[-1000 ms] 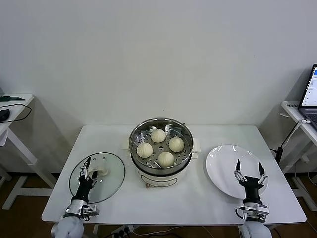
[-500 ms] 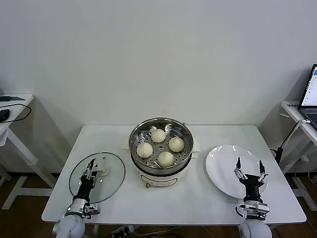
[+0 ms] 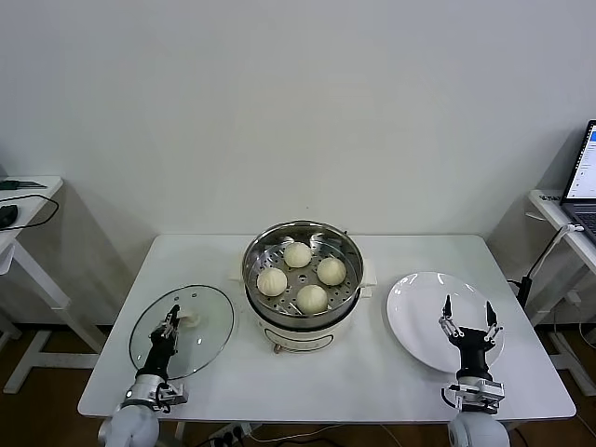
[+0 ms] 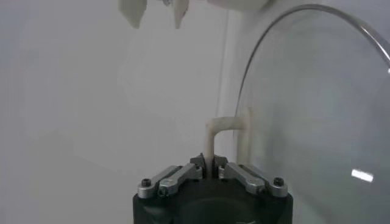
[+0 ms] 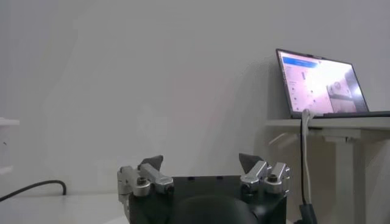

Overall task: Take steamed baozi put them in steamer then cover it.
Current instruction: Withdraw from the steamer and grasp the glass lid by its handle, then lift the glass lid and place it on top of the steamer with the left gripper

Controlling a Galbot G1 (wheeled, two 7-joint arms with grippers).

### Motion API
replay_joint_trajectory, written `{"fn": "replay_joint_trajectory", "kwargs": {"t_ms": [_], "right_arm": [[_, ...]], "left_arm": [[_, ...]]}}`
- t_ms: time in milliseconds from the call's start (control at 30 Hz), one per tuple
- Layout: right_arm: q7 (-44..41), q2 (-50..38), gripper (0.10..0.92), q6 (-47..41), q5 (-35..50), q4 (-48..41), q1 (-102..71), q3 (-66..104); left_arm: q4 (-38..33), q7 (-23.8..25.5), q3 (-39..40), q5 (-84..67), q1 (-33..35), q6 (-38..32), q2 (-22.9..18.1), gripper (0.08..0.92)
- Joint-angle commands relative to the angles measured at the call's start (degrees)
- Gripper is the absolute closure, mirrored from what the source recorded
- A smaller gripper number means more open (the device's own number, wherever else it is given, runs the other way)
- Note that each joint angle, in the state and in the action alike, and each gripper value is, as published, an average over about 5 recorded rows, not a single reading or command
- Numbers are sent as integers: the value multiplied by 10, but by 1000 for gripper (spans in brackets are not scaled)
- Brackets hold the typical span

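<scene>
Four cream-white baozi (image 3: 297, 254) sit on the perforated tray inside the shiny steamer (image 3: 256, 251) at the table's middle. The glass cover (image 3: 209, 340) lies on the table to the steamer's left. My left gripper (image 3: 169, 323) stands over the cover and is shut on its white handle (image 3: 191, 319). In the left wrist view the jaws (image 4: 208, 163) pinch the thin white handle (image 4: 224, 125), with the cover's glass (image 4: 317, 109) beside it. My right gripper (image 3: 468, 318) is open and empty above the white plate; it also shows in the right wrist view (image 5: 201, 163).
An empty white plate (image 3: 414, 307) lies right of the steamer. The steamer's white base (image 3: 298, 337) stands between the cover and the plate. Side tables flank the white table, with a laptop (image 5: 320, 82) on the right one.
My left gripper has settled a little lower onto the cover's handle and its fingers have closed. The right arm has not moved.
</scene>
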Motion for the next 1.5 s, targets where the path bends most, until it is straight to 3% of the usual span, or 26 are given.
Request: {"fn": "replay_joint_trajectory", "kwargs": {"t_ms": [33,300,533,767,900,1133,1500], "right_arm": [[0,2,203,1,-1,0,1,-2],[0,5,203,2,-2,7,0,-2],[-1,7,203,3,0,16,-8,6],[-5,9,203,-5,2,24,-16,9],[-5,10,203,-4,-2,17,-14,13],[-7,19,203,4,-10,2,-13,14],[-10,25,203,12,-15,-13,-9,13]], "left_arm": [[-164,0,-49,5,32,23,32,810],[-351,51,-50,-32,15,73,82,810],[-424,113,95,-42,-35,155,76,810],[-406,166,281,-48,-90,235,40,810],[-366,185,349,-44,-127,277,18,810],[-318,231,402,-33,-168,336,-16,810],[-263,297,424,41,-210,358,-34,810]]}}
